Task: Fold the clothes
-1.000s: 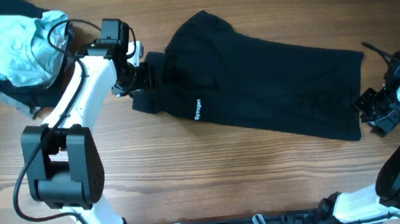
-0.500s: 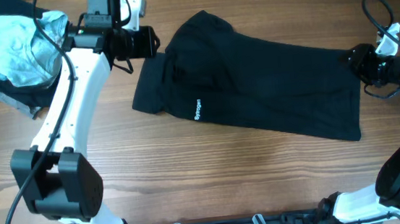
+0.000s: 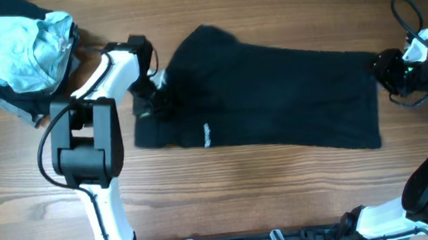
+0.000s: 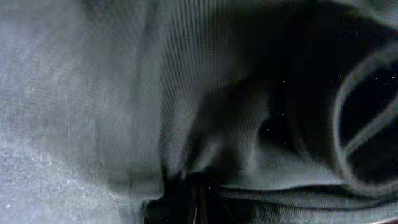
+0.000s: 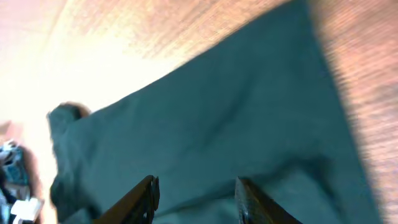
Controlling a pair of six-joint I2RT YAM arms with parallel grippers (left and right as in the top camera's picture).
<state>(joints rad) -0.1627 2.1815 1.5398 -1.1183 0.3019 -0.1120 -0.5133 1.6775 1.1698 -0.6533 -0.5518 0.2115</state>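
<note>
Your right gripper [image 5: 196,183] has its fingers partly open at the upper right corner of the black garment [image 3: 275,107]. Your left gripper [image 3: 153,102] sits on the garment's left edge, and it pinches the fabric. The garment lies across the wooden table [image 3: 243,187], with a pale blue cloth [image 3: 25,47] heaped far left.

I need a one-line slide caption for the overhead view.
Left gripper and right gripper at opposite ends of a black garment spread on the table.
</note>
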